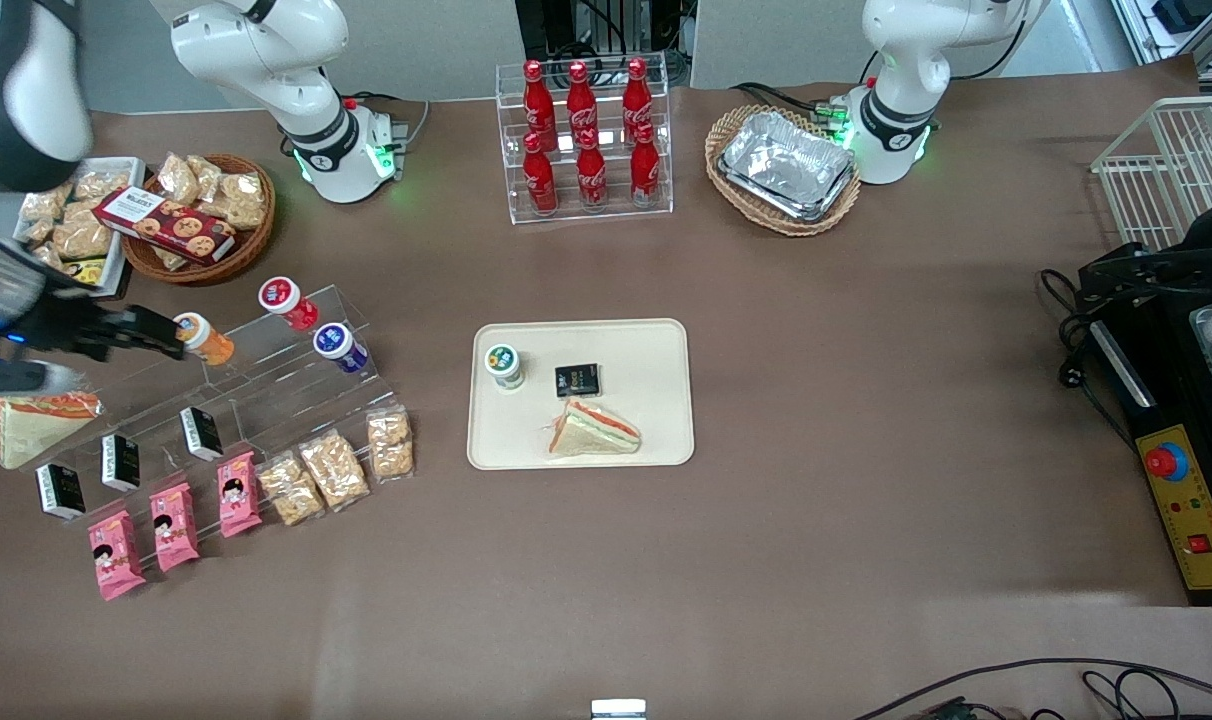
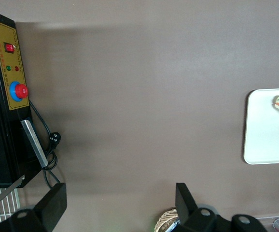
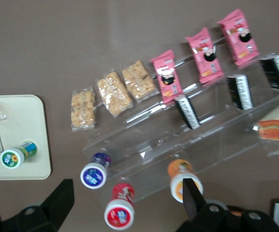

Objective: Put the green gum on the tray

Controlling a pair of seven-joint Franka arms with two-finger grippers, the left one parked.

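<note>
The green gum, a small white bottle with a green-and-white lid, stands upright on the cream-beige tray, near its corner toward the working arm's end. It also shows in the right wrist view, on the tray. My right gripper is open and empty. It hovers above the clear stepped shelf, well away from the tray. In the wrist view the gripper has its fingers spread wide over the red-lidded bottle.
The shelf holds an orange-lidded bottle, a red-lidded one, a blue-lidded one, black packets and pink packets. A sandwich and black packet lie on the tray. A cola rack and foil-tray basket stand farther from the camera.
</note>
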